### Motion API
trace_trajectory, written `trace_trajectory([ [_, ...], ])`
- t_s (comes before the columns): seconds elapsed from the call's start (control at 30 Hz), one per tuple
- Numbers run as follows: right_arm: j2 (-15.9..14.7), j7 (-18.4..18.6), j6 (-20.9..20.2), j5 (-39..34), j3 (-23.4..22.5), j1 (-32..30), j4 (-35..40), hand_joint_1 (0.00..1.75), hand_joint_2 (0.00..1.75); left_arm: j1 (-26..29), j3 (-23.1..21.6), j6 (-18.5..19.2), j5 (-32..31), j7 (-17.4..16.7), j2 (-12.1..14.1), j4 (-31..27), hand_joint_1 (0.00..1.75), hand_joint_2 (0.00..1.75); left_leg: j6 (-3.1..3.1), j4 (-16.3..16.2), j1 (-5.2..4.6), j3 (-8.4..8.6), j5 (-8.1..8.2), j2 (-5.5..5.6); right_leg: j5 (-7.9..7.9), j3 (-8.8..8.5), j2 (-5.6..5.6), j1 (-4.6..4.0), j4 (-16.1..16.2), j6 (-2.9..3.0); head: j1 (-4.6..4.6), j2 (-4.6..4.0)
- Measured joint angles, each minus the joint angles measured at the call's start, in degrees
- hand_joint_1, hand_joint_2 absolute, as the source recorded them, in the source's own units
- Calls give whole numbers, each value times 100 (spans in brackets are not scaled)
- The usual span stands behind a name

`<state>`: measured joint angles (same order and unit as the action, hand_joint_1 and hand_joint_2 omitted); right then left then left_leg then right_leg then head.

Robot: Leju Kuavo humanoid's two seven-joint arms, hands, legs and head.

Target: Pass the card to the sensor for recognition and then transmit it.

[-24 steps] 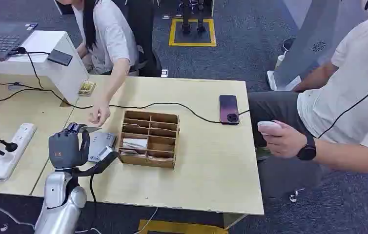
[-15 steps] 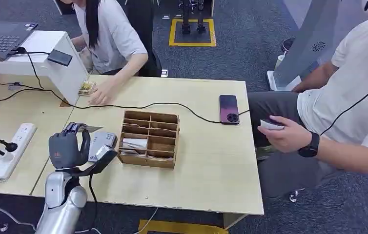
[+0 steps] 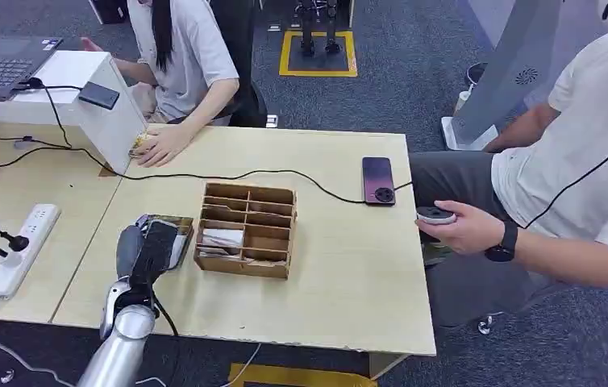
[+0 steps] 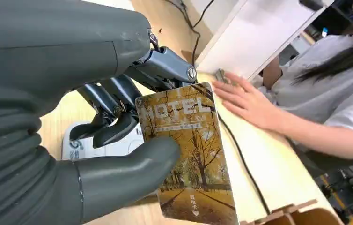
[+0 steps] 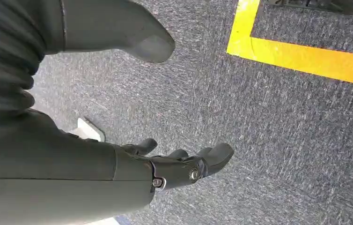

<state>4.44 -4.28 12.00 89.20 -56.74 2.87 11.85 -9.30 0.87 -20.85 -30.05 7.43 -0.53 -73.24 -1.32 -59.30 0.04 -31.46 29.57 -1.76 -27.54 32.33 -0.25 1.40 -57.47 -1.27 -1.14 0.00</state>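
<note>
Wooden table (image 3: 349,282), left hand (image 3: 149,250) fingers (image 4: 113,129) pinching hotel card (image 4: 188,154); right hand (image 5: 118,159) fingers loosely spread, empty.

A light wooden table (image 3: 349,298) carries a compartmented wooden organiser box (image 3: 247,228) near its middle, with the robot's left hand (image 3: 146,248) just to the box's left, holding an autumn-tree hotel card (image 4: 186,150) above a white card sensor (image 4: 97,144). A black smartphone (image 3: 378,180) lies to the box's right, toward the far edge. A white power strip (image 3: 21,248) rests on the adjoining table at left, before a white raised stand (image 3: 83,101). One person sits behind the table, another at its right.
</note>
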Motion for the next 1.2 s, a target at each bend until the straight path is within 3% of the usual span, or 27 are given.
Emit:
trace_trajectory([
  [0.3, 0, 63, 2, 2, 0, -1, 0, 0, 175, -76, -4, -24, 155, -172, -35, 255, 175, 175, 0, 0, 1, 0, 0, 0, 0, 0, 1, 0, 0, 0, 2, 0],
  [0.5, 4, 85, 0, 42, 0, 1, 0, 0, 175, -389, -4, -418, -101, -365, 31, 606, 175, 175, -2, 0, 1, -1, -2, 1, 1, -1, -1, 0, 0, 0, 2, 0],
  [0.73, 7, 98, -19, 94, 50, 3, -2, 0, 175, -611, 7, -708, -208, -358, 162, 1095, 175, 175, -2, 0, 1, -1, -2, 1, 1, -1, 0, 0, -1, 0, 0, 0],
  [1.2, 7, 96, -22, 94, 114, 1, -2, 0, 175, -644, 50, -719, -481, -365, 238, 1455, 175, 175, -2, 0, 1, -2, -2, 1, 1, -2, -1, 0, -1, 0, 0, 0],
])
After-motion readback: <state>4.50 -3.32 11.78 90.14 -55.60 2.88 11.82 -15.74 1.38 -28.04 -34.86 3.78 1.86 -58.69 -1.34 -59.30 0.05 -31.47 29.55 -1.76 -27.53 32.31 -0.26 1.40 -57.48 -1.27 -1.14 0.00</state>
